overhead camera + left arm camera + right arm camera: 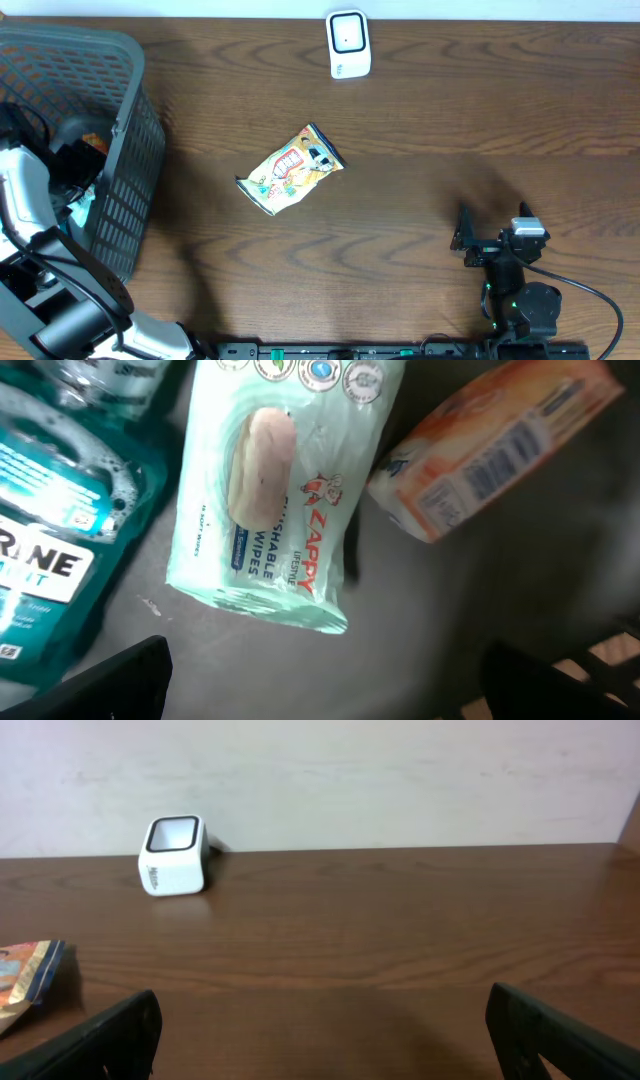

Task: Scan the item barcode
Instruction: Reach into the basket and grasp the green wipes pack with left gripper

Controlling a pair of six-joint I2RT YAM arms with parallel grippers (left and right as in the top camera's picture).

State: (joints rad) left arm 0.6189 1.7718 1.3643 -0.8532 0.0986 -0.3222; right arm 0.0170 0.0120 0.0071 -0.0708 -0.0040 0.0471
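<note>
Left pincer (322, 652) hangs inside the gray basket (130, 150). Its two fingers (110, 680) are spread wide, and it holds nothing. The left arm comes up from the near side of the table (450, 120), bends over the basket wall and points down at the basket floor.

Just under this pincer lies a green pack of wipes (260, 500). A blue bottle (50, 560) lies right beside the pack on one side. An orange box (490, 455) lies close on the other side, tilted, and the stripes of its barcode show on the side facing the camera.

The right pincer (322, 992) sits low at the near right corner of the table. That arm is folded up small, and it points flat across the wood toward the far wall. Its fingers are spread wide too, with nothing between them.

Farther out, a yellow snack bag (292, 170) lies flat in the middle of the table, well apart from both pincers. From the right wrist only its corner shows.

Farthest of all, a small white scanner (349, 44) stands at the far edge of the table, near the wall.
</note>
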